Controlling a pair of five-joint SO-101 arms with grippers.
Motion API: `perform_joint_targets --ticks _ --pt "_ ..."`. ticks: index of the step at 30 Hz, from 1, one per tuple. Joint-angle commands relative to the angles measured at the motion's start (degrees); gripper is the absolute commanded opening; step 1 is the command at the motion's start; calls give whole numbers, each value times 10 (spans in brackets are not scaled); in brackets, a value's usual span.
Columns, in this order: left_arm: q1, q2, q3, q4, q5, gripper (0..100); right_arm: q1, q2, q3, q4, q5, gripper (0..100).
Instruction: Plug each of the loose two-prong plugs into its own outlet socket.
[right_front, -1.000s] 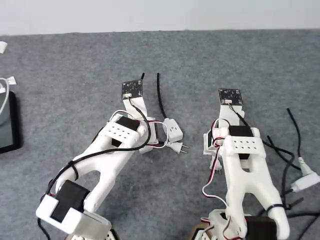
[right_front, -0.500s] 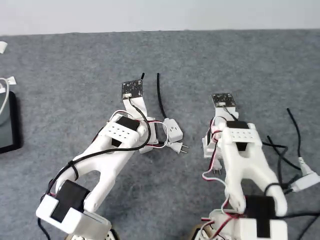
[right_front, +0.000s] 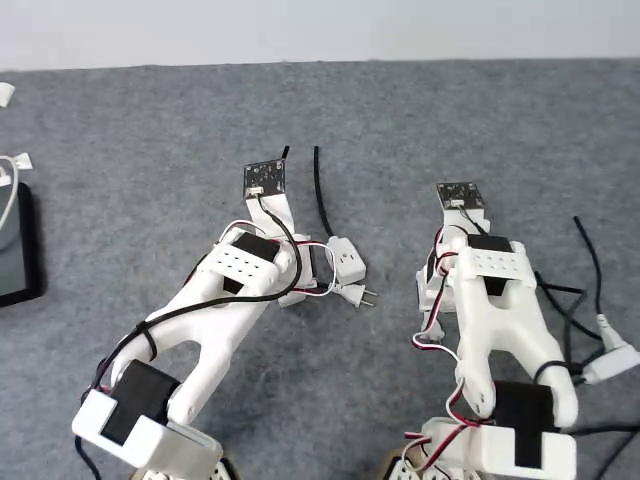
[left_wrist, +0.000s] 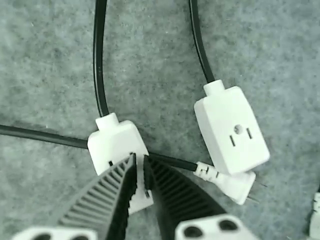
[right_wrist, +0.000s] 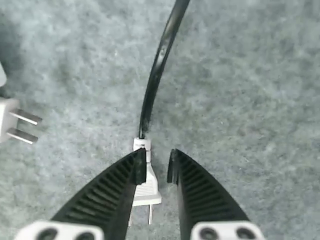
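1. Left gripper (left_wrist: 138, 161): jaws were all but shut, tips on a white socket block (left_wrist: 114, 142) on the grey mat (left_wrist: 45, 65).
2. Second socket (left_wrist: 231, 131) lay just beside it, face up, with two slots and a round hole. A loose plug (left_wrist: 235, 184) touched its end.
3. Right gripper (right_wrist: 157, 159): jaws stood slightly apart, the left one over a white two-prong plug (right_wrist: 146, 192) with bare metal prongs and a black cord (right_wrist: 160, 65).

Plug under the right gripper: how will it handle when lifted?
Plug looks small and flat, so probably light but apt to twist in the grip. Its black cord holds a smooth curve, likely stiffish, and may tug it sideways.
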Motion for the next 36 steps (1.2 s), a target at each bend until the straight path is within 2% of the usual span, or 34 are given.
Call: perform_joint_targets --ticks 1,6,13,21,28,34,36 --pt "0 15 1 -4 4 26 -22 -2 -23 7 6 84" --pt "0 15 1 -4 4 26 -53 -1 -19 22 10 84" --pt "-1 15 1 -4 4 26 -51 38 -33 22 32 84" --pt "-1 15 1 -4 4 26 -44 54 -55 43 36 84" --pt "-1 15 1 -4 4 26 -13 55 -57 43 74 85" --pt "-1 15 1 -4 4 26 -17 55 -55 43 74 184" --pt "-1 15 1 -4 4 26 -17 56 -55 42 74 171"
